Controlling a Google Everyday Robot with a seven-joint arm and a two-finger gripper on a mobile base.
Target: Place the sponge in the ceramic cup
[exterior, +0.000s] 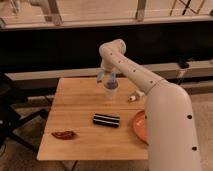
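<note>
Bench (75,100) layout, clock positions taken from bench centre, 12 o'clock being the far edge.

- Ceramic cup (111,88): upright, at about 1 o'clock on the far half, standing alone with bare wood around it.
- Gripper (106,79): directly above the cup, pointing down, just over or at its rim. The arm (135,72) reached in from 4 o'clock and bent over at the wrist, which put the tool straight over the cup mouth. That pose suits lowering or dropping something in.
- Jaws: looked spread, with two bluish prongs standing apart on either side of the cup top. Something bluish could be made out between them.
- Sponge: not located with certainty. The cup interior was hidden behind the gripper, so it could not be told whether the sponge lay inside.
- Black striped block (106,120): flat, near centre, well apart from the cup. Not identified.
- Reddish-brown item (63,134): at 8 o'clock, near the front edge.
- Orange plate (140,125): at 4 o'clock, partly hidden by the arm.
- Small pale item (132,97): at 2 o'clock, beside the arm.

Judgement: the scene fitted either a release over the cup or an approach to it. The view did not settle which.
</note>
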